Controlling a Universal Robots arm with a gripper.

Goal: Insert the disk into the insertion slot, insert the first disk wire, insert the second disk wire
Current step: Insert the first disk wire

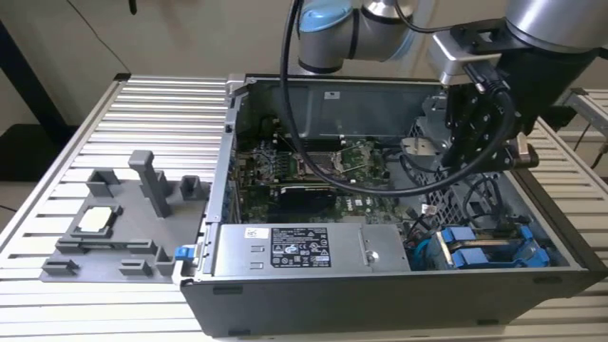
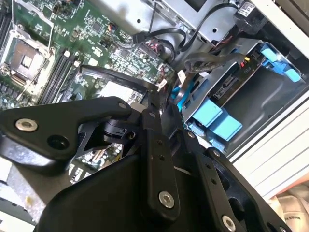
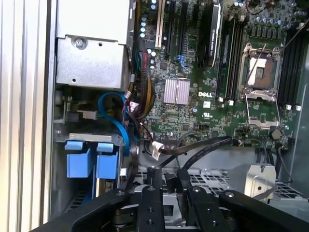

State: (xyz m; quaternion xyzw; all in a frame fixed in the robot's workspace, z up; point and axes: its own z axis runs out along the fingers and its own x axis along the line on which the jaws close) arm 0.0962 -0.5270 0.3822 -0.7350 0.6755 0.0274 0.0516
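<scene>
So, open PC case (image 1: 380, 299) on the slatted table (image 1: 161, 107). Gripper (image 3: 169, 176) hangs inside it on the exterior view's right; it's slightly open. Insertion slot (image 3: 91, 137) sits nearer than the gripper, in the near-right corner, w/ the disk (image 3: 89, 164) in it, showing bright blue carrier tabs.

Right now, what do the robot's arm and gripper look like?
The arm is silver-grey tubing with a light blue joint cap. A pale metal block sits at the wrist, and black cables hang in a loop alongside. The gripper is matte black, built of flat link bars dotted with round silver screws.
</scene>
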